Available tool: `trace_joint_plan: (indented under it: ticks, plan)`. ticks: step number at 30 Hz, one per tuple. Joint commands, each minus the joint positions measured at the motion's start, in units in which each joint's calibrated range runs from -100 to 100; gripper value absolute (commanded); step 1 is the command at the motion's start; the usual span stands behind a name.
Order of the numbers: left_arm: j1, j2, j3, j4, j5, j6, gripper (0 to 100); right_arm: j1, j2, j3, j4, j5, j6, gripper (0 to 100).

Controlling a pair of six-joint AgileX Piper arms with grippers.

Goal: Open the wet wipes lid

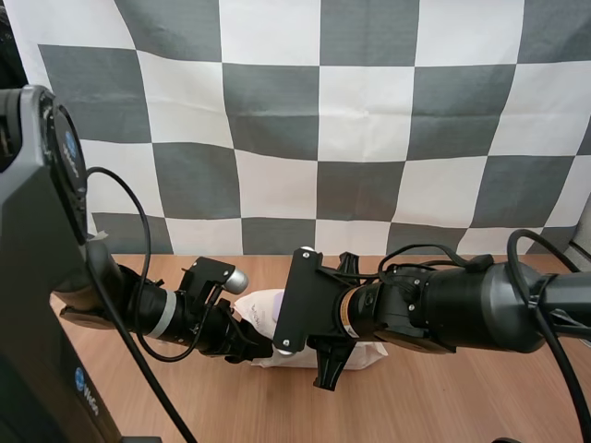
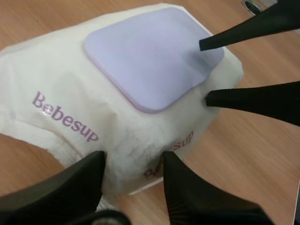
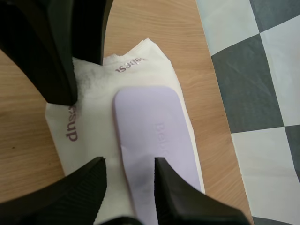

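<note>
A white pack of wet wipes (image 1: 363, 354) with a flat lilac lid (image 2: 150, 56) lies on the wooden table (image 1: 462, 397) between my two arms. My left gripper (image 2: 133, 159) pinches one end of the pack (image 2: 70, 79), and the wrapper wrinkles between its tips. It reaches in from the left in the high view (image 1: 257, 349). My right gripper (image 3: 129, 166) stands open over the other end, its two fingers astride the long edge of the lid (image 3: 154, 126). From the left wrist, one of its fingertips (image 2: 206, 43) rests at the lid's corner and the other is beside the pack. The lid lies flat and closed.
Bare wooden tabletop (image 3: 28, 140) surrounds the pack. The right arm's thick forearm (image 1: 462, 309) stretches across the table from the right, and the left arm's base (image 1: 37, 277) stands tall at the near left.
</note>
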Motion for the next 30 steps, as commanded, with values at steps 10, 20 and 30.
trace_joint_plan:
  ticks: [10, 20, 30]
  plan:
    - [-0.01, 0.86, 0.03, -0.06, 0.02, 0.06, 0, 0.04, -0.06, -0.04, 0.05, -0.34, 0.02, 13]
    - [-0.01, 0.86, 0.03, -0.3, 0.34, 0.06, 0, 0.04, -0.06, -0.04, -0.05, -1.26, 0.02, 0]
    - [-0.01, 0.86, 0.03, -0.08, 0.0, 0.06, 0, 0.04, -0.06, -0.04, -3.08, -1.82, 0.02, 39]
